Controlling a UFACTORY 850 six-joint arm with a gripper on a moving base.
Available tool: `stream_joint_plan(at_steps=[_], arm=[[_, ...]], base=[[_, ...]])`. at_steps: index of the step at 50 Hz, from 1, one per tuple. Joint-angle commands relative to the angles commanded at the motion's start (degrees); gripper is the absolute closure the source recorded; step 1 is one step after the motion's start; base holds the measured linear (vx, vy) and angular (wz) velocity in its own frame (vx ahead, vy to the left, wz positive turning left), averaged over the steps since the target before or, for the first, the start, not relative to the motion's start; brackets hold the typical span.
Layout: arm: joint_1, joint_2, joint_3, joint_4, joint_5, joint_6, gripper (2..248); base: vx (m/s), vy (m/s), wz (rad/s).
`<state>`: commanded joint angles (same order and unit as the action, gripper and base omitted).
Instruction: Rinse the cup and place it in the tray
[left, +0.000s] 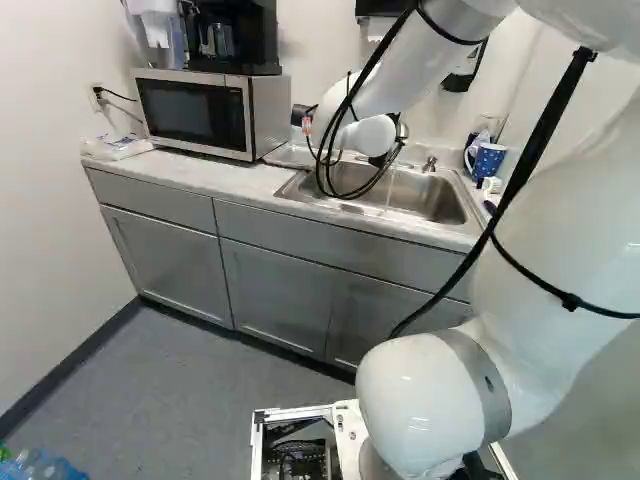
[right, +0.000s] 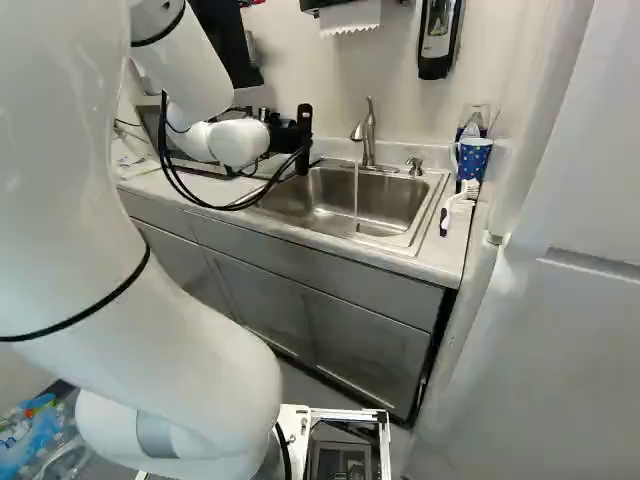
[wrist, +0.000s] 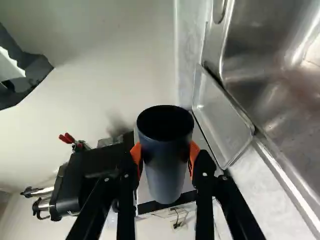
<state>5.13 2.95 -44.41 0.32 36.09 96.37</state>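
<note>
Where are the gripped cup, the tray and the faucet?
Cup (wrist: 164, 170): wrist view, outer wall.
Tray (wrist: 218, 120): wrist view, bare middle of its floor.
Faucet (right: 369, 147): right base view, upright body.

So it's a little kitchen corner, plain whitish walls (left: 45, 190) and a grey floor (left: 180, 390) with a dark baseboard (left: 70, 367) running along the left wall. Grey cabinets (left: 160, 245) sit under a pale, mottled countertop (left: 190, 178) with a steel sink (right: 385, 205) set into it. There's a microwave (left: 195, 112) toward the left end, and a black coffee machine (left: 235, 42) parked on top. Paper towel dispenser (right: 350, 14) and black soap dispenser (right: 440, 35) are up on the back wall. Light's kinda soft, with shiny glints on the steel.
</note>
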Motion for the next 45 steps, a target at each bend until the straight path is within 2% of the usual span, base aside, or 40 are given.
stream_joint_plan(at_steps=[45], arm=[[0.00,0.00,0.00,0.00,0.00,-27.11,139]], base=[[0.000,0.000,0.000]])
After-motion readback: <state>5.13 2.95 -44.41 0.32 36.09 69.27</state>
